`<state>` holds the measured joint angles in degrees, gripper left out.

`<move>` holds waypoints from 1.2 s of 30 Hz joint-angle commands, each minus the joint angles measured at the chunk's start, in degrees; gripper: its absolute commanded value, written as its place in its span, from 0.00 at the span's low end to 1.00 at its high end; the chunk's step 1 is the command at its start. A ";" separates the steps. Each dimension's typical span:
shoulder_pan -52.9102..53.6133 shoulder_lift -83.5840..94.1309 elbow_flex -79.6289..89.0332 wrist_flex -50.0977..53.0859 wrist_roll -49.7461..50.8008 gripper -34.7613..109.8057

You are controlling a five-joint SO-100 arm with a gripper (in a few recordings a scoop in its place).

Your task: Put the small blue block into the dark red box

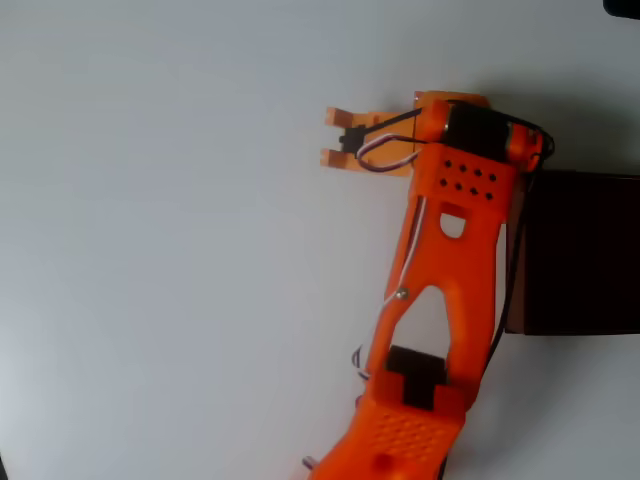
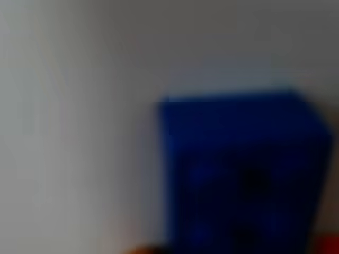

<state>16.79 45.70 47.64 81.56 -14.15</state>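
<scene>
Small blue block (image 2: 243,174), close and blurred
Deep blue, flat-topped, toward five o'clock in the wrist view; gripper (image 1: 335,140) grip state unclear.

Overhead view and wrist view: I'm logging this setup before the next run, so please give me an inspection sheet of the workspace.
Surface: plain white table, bare where visible.
Job's things: small blue block looms large and blurred in the wrist view, right under the camera; dark red box sits at the right edge of the overhead view.
Clutter: nothing seen.
Grippers: orange gripper points left in the overhead view; state of the jaws cannot be told.
Cables: black and white wires loop along the arm.
Surroundings: edge of a black object in the top right corner of the overhead view.
</scene>
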 commanded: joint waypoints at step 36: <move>29.97 46.14 31.11 -2.20 12.92 0.24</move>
<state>43.51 86.57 78.66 78.75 -1.76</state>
